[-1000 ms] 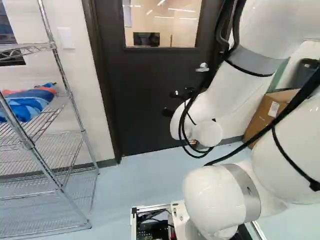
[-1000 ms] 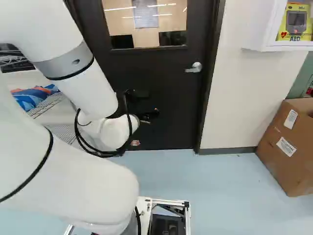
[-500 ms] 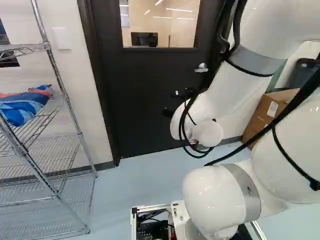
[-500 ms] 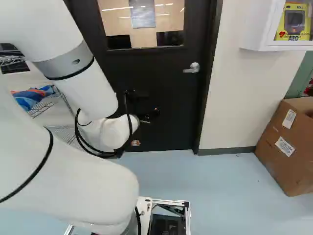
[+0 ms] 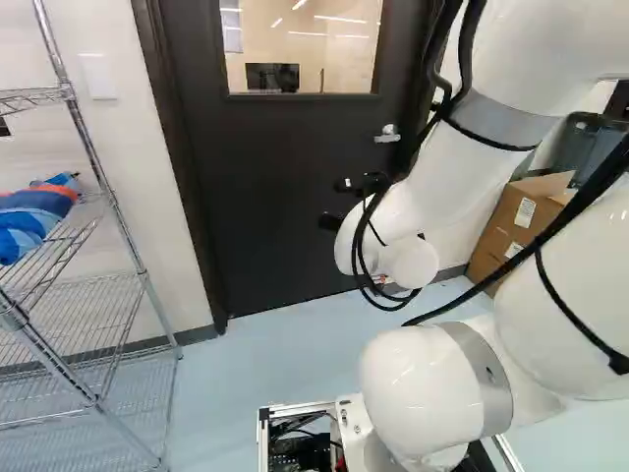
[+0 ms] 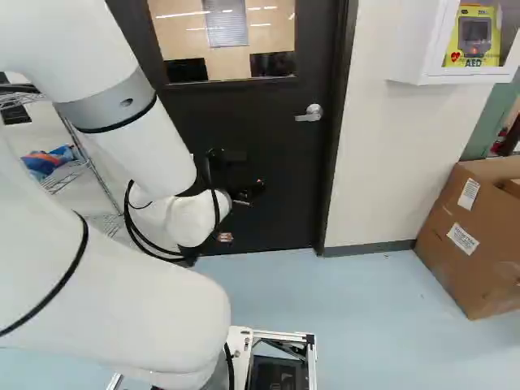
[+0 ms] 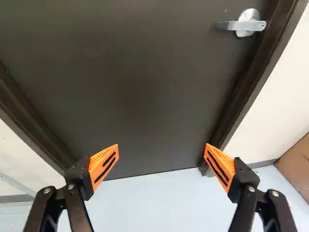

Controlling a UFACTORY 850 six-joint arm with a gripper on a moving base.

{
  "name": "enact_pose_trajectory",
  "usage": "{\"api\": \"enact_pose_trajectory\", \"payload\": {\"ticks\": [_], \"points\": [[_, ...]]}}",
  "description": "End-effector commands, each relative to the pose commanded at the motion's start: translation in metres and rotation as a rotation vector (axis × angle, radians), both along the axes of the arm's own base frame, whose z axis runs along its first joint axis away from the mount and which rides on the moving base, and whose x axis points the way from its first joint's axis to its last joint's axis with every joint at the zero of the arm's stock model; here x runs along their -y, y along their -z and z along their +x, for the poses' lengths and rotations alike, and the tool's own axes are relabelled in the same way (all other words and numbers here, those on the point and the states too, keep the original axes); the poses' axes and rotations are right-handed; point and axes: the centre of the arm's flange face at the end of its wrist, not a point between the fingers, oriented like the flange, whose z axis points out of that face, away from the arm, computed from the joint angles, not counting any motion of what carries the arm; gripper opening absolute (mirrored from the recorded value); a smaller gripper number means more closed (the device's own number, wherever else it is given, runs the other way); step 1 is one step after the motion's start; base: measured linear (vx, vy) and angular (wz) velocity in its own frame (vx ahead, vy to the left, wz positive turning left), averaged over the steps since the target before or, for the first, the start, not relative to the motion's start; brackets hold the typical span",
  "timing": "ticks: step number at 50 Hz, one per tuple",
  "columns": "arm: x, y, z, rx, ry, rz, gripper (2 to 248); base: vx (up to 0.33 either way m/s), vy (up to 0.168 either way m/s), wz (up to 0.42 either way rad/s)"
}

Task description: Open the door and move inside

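A: What is standing farthest left?

B: A tall rack of silvery metal wire [image 5: 131, 285] is standing left of the dark, flat door [image 5: 275, 216], holding a crumpled blue and orange cloth bundle [image 5: 34, 221].

A: And the door itself?

B: It is standing closed within its dark frame, a rectangular glass window [image 5: 300, 49] filling part of its upper half.

A: Where is the hand?

B: The black two-fingered hand [image 5: 332, 204] is hanging in front of the door, below the window. It is staying wide open, its orange pads [image 7: 224, 159] facing each other well apart.

A: Is the handle showing?

B: Yes, a silvery metal lever handle [image 6: 310, 113] is sitting near the door's right edge, higher than the hand.

A: And beyond?

B: Right of the door, a boxy white wall cabinet [image 6: 410, 41] is holding a yellow device [image 6: 492, 61]. Lower down, a brown cardboard box [image 6: 447, 264] is resting on the pale blue floor [image 6: 366, 325].
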Motion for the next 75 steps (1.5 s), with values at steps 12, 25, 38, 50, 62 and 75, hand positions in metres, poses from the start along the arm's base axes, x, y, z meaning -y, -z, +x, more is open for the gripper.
{"api": "enact_pose_trajectory", "payload": {"ticks": [12, 25, 38, 50, 62, 75], "points": [[0.0000, 0.0000, 0.0000, 0.000, 0.000, 0.000, 247, 0.064, -0.057, -0.126], [0.0000, 0.0000, 0.0000, 0.000, 0.000, 0.000, 247, 0.092, -0.079, -0.140], [0.0000, 0.0000, 0.0000, 0.000, 0.000, 0.000, 247, 0.101, -0.055, -0.016], [0.0000, 0.0000, 0.0000, 0.000, 0.000, 0.000, 247, 0.097, -0.043, -0.007], [0.0000, 0.0000, 0.0000, 0.000, 0.000, 0.000, 247, 0.106, -0.038, -0.012], [0.0000, 0.0000, 0.0000, 0.000, 0.000, 0.000, 247, 0.061, -0.003, -0.012]]}}
